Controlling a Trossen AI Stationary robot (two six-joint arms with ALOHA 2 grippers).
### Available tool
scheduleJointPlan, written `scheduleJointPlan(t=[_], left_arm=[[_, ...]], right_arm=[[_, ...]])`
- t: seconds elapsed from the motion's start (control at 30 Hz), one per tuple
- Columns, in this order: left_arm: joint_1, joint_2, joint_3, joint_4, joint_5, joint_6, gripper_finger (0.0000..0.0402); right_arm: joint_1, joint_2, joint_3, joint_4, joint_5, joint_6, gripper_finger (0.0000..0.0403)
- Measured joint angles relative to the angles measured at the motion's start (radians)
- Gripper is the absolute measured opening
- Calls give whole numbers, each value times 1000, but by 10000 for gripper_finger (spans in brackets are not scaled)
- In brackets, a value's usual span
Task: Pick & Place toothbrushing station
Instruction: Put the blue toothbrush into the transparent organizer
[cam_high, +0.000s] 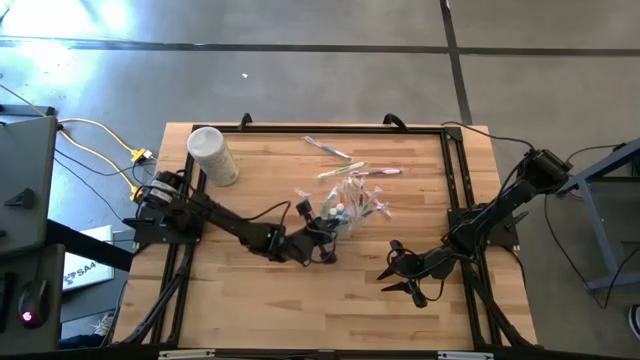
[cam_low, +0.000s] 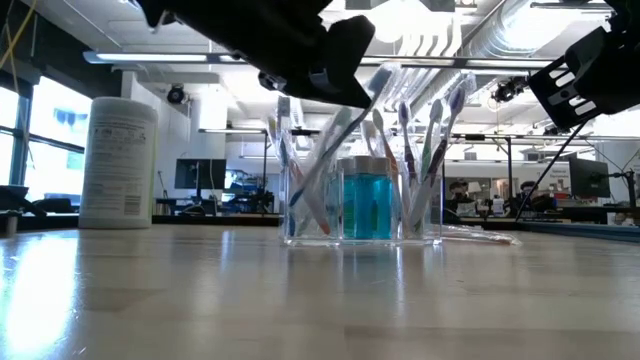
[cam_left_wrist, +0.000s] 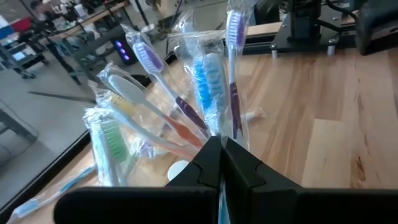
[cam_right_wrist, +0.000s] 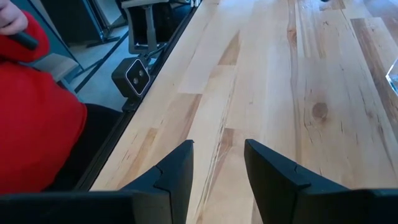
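The toothbrushing station is a clear boxy holder standing on the table's middle. It holds several wrapped toothbrushes upright and a blue bottle. My left gripper reaches in nearly level from the table's left. It is shut, with its tips well above the holder's top, up by the brush heads. My right gripper hovers open over bare wood near the right front, well apart from the holder. My left gripper's shut fingertips meet high on the wrapped toothbrushes, just below the heads, coming in nearly level from the table's left. I cannot tell whether a wrapper is caught between them. The holder stands upright on the table.
A tall white tub stands at the far left. Loose toothbrushes lie beyond the holder toward the far edge. A person's red sleeve and a small camera are beside the table's edge. Bare wood lies along the near side.
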Motion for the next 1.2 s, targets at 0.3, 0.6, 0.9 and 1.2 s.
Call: scheduleJointPlan(t=[0.3, 0.6, 0.9, 1.2], left_arm=[[-35, 0, -19, 25, -54, -13, 0], [-34, 0, -142, 222, -57, -60, 0], [-34, 0, -286, 476, -25, -85, 0], [-31, -1, -344, 555, 17, -115, 0]], right_arm=[[0, 0, 0, 0, 0, 4, 136], [0, 0, 0, 0, 0, 4, 136], [0, 0, 0, 0, 0, 4, 136], [0, 0, 0, 1, 0, 7, 136]])
